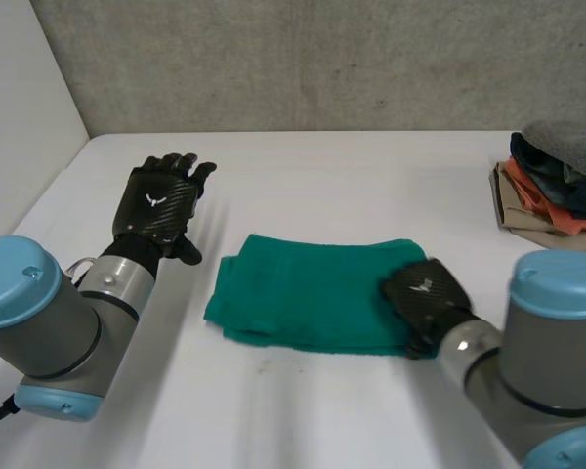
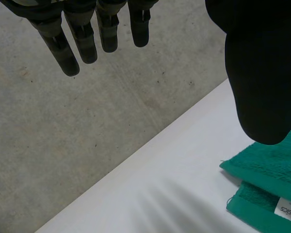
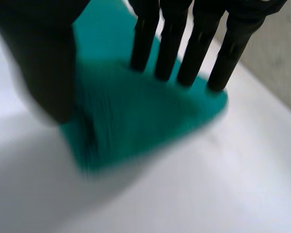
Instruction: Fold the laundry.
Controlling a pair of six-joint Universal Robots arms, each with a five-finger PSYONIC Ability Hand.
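The white surface [image 1: 352, 176] lies bare beyond and left of the folded green terry towel [image 1: 308, 288] at its middle, leaving open room. The stacked pile of mixed clothes [image 1: 557, 191] at the far right edge is well apart. The right hand [image 1: 425, 293] presses straight fingers, gripping nothing, on the towel's right end; a drag could skew the layers. The left hand [image 1: 159, 205] hovers spread and empty beside the left edge, so nothing pins that side.

Bright, diffuse light evenly illuminates the white desk [image 1: 371, 186]; the folded green towel [image 1: 313, 293] casts a thin, soft-edged shadow along its near edge.
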